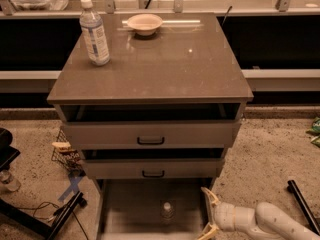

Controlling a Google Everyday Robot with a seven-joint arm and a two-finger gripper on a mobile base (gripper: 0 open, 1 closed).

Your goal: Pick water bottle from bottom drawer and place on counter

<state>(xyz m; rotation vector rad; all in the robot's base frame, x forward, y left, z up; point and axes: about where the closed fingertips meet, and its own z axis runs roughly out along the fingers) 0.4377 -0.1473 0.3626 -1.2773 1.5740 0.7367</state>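
The water bottle (pixel 167 210), small and clear with a white cap, stands upright on the grey floor of the open bottom drawer (pixel 131 204), near its middle. My gripper (pixel 207 213) is at the drawer's right side wall, low at the bottom right, with its pale yellow fingers (pixel 210 195) spread open and empty, pointing left toward the bottle and about a hand's width from it. The counter (pixel 160 69) is the glossy brown-grey top above.
A labelled bottle (pixel 94 32) and a shallow bowl (pixel 145 23) stand at the back of the counter. Two upper drawers with black handles (pixel 150 140) are slightly pulled out. A small wire basket (pixel 66 154) and black stand legs (pixel 60 214) lie left on the floor.
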